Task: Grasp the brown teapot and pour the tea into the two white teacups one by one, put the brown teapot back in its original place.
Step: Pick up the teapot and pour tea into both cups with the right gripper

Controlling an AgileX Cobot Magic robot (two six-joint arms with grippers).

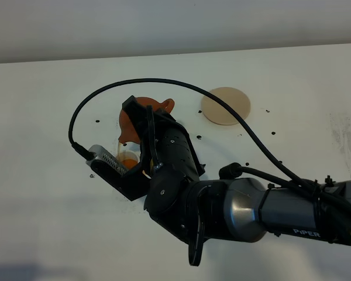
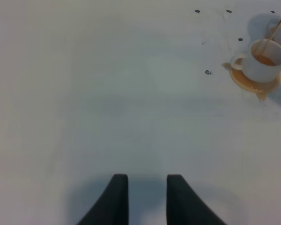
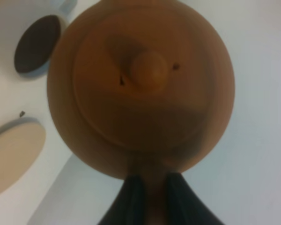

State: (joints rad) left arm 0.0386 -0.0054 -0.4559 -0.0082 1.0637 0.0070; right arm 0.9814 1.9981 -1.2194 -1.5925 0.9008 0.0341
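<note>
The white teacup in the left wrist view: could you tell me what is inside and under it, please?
Inside the white teacup sits amber tea, with a thin stream falling in. Under it lies an orange coaster; the cup covers its middle.

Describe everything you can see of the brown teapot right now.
The brown teapot is a round, squat pot of matte reddish-brown clay, its fitted lid topped by a round knob. The right pincer is shut on its handle, holding it above the table, away from the beige coaster. The arm hides most of it from the high camera; a thin stream of tea runs from it into a white teacup.
</note>
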